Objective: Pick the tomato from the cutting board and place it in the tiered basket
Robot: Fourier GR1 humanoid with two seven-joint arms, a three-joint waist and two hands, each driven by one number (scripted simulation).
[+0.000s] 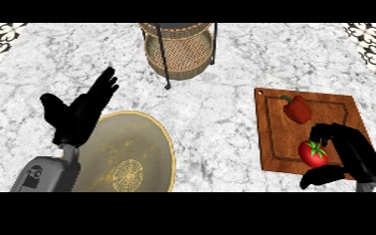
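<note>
- The tomato (313, 154) lies on the near part of the cutting board (273, 129), at the right side of the counter (220, 109).
- The right robot hand (343, 152) is around the tomato: the fingers curve over its top and far side, and the thumb comes below it. I judge that it is closing for the grasp, because the tomato seems to rest on the board, not yet lifted.
- A red pepper (297, 108) lies on the far part of the same board, apart from the tomato, so the hand has room and does not need to touch it.
- The tiered basket (178, 50) stands at the far middle of the counter, well apart from the board. The tomato must be lifted and carried to the left and away from the robot.
- The left robot hand (77, 112) is released, with straight fingers pointing up, near the left edge. It rests there, probably to keep out of the way.
- A round golden plate (143, 144) lies just beside that hand and has no part in the task.
</note>
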